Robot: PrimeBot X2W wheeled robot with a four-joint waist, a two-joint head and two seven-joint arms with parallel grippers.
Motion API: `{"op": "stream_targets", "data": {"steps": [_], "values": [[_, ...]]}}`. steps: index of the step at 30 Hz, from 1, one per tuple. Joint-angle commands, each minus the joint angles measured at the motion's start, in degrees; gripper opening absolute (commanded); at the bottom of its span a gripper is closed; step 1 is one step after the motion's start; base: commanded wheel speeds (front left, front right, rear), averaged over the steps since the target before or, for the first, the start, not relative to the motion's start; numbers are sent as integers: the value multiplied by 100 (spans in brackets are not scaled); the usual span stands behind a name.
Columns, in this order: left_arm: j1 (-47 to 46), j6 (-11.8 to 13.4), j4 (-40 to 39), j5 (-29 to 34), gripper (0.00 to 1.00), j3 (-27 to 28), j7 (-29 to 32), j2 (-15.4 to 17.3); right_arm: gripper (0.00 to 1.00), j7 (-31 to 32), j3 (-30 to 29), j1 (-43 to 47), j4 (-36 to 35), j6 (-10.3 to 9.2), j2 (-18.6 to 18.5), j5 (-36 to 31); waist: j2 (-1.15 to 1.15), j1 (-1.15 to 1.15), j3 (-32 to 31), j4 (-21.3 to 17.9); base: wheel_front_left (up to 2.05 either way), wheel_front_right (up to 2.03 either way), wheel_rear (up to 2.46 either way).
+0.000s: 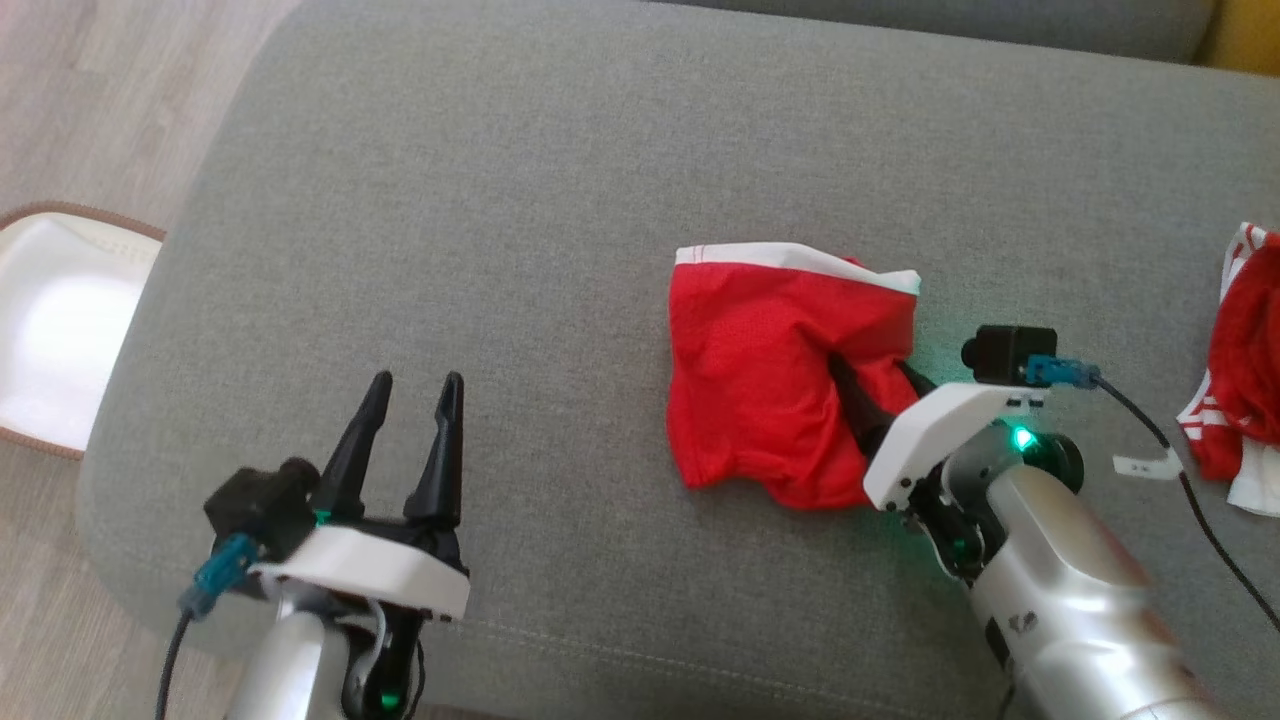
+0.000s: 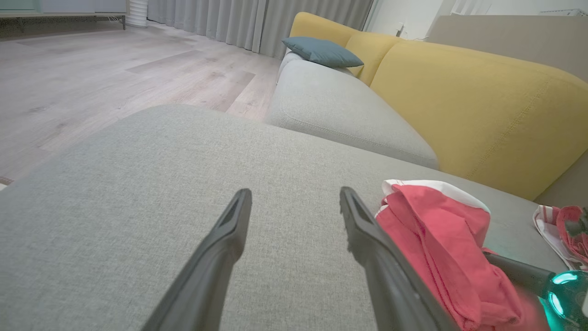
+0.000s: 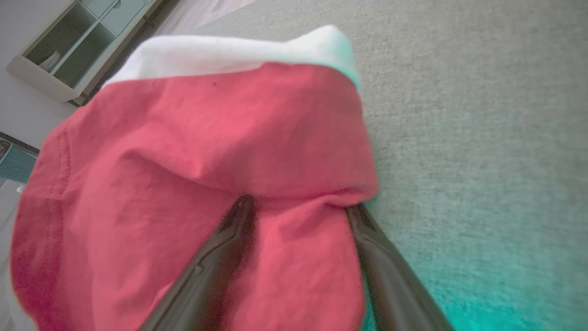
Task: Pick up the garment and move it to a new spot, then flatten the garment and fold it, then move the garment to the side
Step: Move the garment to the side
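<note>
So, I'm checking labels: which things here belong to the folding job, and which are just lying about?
Job:
red garment
right pincer
left pincer
grey seat

Lying about:
second red-and-white garment
blue pillow
white tag

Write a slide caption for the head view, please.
Right tool reaches into a fold of red shorts on a grey cushion; left tool open, apart.

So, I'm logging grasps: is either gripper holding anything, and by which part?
Nothing looks clamped. The right gripper is spread open, with its tips under a fold at the red garment's right side. The left gripper is open and empty.
</note>
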Motion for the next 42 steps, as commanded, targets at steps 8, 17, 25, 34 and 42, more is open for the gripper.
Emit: {"op": "stream_targets", "data": {"steps": [8, 17, 25, 34, 42], "values": [[-404, -31, -176, -40, 100, 230, -45, 33, 0, -378, 462, -372, 319, -4, 69, -130, 0, 0, 16, -186, 0, 0, 0], [-302, -33, -224, -25, 100, 377, -45, 33, 0, -986, 646, -788, 440, -4, -218, -1579, 0, 0, -217, -749, 0, 0, 0], [-255, -34, -301, -71, 100, 410, -45, 33, 0, -580, 996, -932, -158, -4, -1268, -2034, 0, 0, -282, -1256, 0, 0, 0], [-396, -35, -366, -105, 100, 361, -45, 33, 0, -112, 852, -1155, -491, -4, -2667, -2105, 0, 0, -12, -1392, 0, 0, 0], [-505, -35, -379, -142, 100, 315, -45, 33, 0, 314, -788, -1096, -271, -4, -2905, -2655, 0, 0, 265, -1276, 0, 0, 0]]}}
